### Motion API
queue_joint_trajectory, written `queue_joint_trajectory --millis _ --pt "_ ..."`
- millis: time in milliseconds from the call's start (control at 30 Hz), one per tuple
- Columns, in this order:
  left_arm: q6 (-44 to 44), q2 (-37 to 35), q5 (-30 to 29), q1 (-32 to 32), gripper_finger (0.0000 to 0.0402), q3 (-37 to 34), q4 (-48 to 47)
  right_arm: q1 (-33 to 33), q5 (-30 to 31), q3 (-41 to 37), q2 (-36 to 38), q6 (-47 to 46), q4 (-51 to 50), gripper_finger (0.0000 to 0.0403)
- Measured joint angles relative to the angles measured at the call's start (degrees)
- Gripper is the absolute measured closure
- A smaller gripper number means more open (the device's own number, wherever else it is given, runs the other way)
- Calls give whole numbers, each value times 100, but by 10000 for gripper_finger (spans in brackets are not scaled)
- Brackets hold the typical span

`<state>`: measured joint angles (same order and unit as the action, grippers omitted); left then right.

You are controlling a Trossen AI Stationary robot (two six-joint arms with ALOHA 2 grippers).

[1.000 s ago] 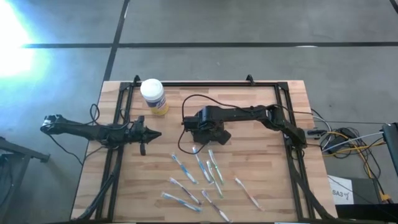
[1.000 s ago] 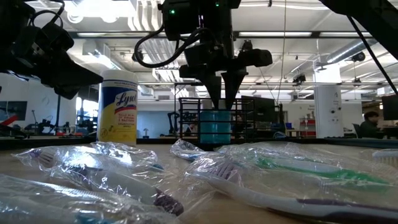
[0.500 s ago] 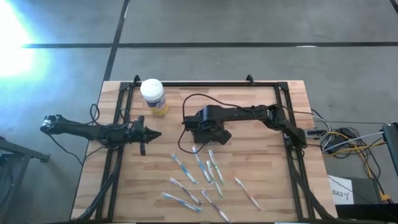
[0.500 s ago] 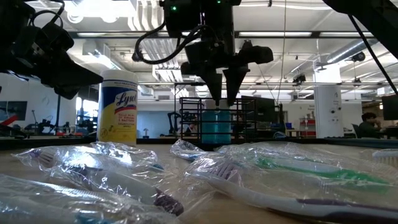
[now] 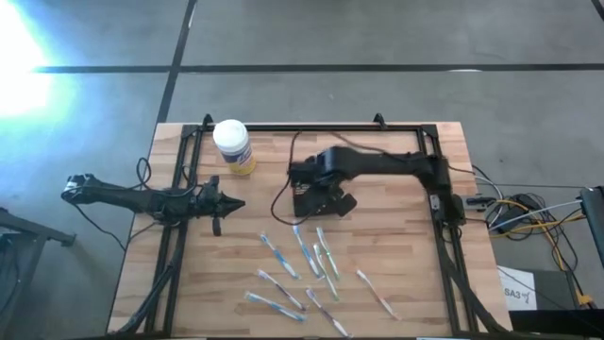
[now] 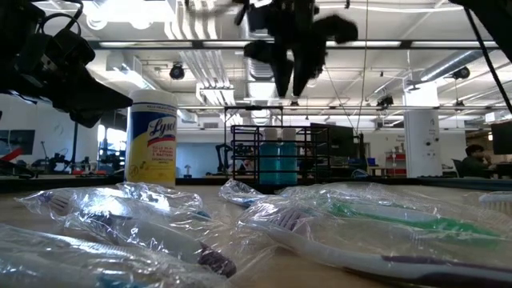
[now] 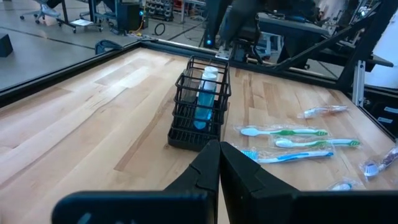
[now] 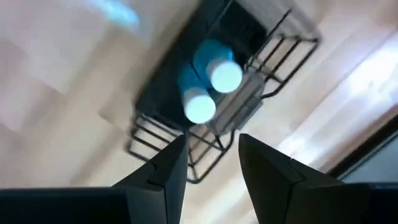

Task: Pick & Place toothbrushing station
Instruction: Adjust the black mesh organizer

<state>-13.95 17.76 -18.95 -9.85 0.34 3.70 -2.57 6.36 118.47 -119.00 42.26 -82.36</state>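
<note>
With my right gripper (image 6: 292, 86) hanging above it, fingers parted and empty, I list the toothbrushing station (image 7: 200, 103): black wire holder, upright mid-table, blue tubes (image 8: 208, 87) inside. Wrapped toothbrushes (image 5: 307, 274) lie nearer the front edge. Left gripper (image 5: 226, 203) closed, idle at the table's left.

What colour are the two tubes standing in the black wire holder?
Light blue with white caps. The tubes in the black wire holder show best in the right wrist view.
</note>
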Motion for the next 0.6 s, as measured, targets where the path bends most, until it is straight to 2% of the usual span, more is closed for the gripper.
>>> queue_joint_trajectory --millis 100,167,267,467,600 --pt "-82 0 1 0 388 0 0 -219 -1191 -102 524 -460 372 272" --pt "-130 2 1 0 388 0 0 -360 -1672 -419 940 -791 845 280" --pt "-235 10 -1 0 388 0 0 -386 -1667 -1413 1700 -955 1947 297" --pt "-439 24 1 0 388 0 -4 -381 -1692 -4173 3387 -1415 4535 343" --pt "-457 26 -1 0 387 0 20 -390 -1669 -5687 4397 -1935 5945 373"
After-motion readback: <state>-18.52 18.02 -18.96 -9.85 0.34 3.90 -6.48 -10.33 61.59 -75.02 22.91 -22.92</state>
